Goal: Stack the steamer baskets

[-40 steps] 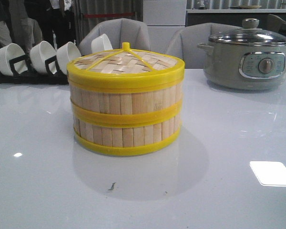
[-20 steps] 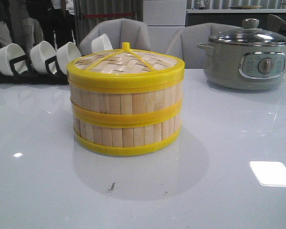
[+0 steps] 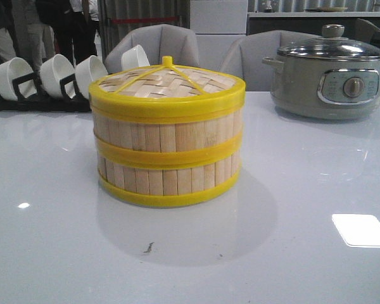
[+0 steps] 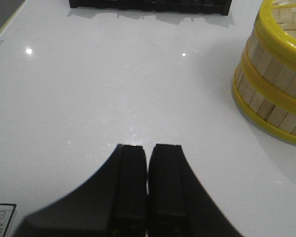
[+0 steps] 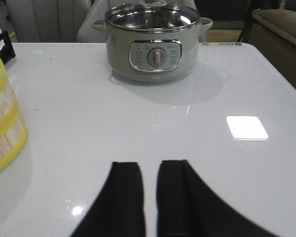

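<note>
Bowl rack (image 3: 41, 85): far left at the back of your table (image 3: 50, 253), white bowls tilted in it.
Left gripper (image 4: 147, 185): your fingers pressed together, nothing between them, low over bare table, apart from the stack.
Steamer baskets (image 3: 168, 158): 2 stacked, 1 on the other, table centre, rims lined up.
Lid (image 3: 168, 85): sits on the top basket, knob up.
Right gripper (image 5: 149, 197): narrow gap between your fingers, holding nothing.
Pot (image 3: 329, 73): back right, glass lid on.

Grey-green electric pot (image 3: 329, 77), glass-lidded, on white counter (image 3: 304, 190); white bowls (image 3: 57, 73) in black rack (image 3: 38, 101); grey chairs (image 3: 153, 43).
</note>
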Robot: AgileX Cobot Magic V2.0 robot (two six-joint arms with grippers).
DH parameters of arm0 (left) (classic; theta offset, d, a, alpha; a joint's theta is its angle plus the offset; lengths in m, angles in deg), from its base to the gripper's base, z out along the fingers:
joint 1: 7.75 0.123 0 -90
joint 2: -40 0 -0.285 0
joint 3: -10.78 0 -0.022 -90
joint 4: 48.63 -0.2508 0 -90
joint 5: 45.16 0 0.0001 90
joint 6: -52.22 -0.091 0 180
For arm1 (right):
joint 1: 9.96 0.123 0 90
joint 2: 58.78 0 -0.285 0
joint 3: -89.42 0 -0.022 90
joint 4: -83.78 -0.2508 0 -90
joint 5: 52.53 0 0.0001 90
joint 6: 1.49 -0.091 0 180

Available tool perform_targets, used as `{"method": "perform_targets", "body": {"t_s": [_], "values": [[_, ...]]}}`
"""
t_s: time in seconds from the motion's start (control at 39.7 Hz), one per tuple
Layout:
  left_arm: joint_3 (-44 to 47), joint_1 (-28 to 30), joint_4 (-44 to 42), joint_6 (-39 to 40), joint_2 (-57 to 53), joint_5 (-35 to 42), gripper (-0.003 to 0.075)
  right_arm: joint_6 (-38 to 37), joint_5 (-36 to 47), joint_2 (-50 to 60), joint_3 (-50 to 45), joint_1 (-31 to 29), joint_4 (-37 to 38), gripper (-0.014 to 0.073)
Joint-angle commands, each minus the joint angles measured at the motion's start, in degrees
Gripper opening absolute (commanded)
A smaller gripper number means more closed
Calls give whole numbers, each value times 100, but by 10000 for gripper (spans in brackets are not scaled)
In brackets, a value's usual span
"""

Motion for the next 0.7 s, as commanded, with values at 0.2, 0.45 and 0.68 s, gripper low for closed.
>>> {"method": "perform_targets", "body": {"t_s": [0.2, 0.45, 0.68], "values": [[-163, -39, 4, 31, 9, 451, 85, 29, 530, -50, 168, -34, 41, 70], [-163, -39, 4, 31, 9, 451, 85, 29, 518, -50, 168, -34, 41, 70], [-163, -39, 4, 31, 9, 451, 85, 29, 518, -50, 168, -34, 41, 70]]}}
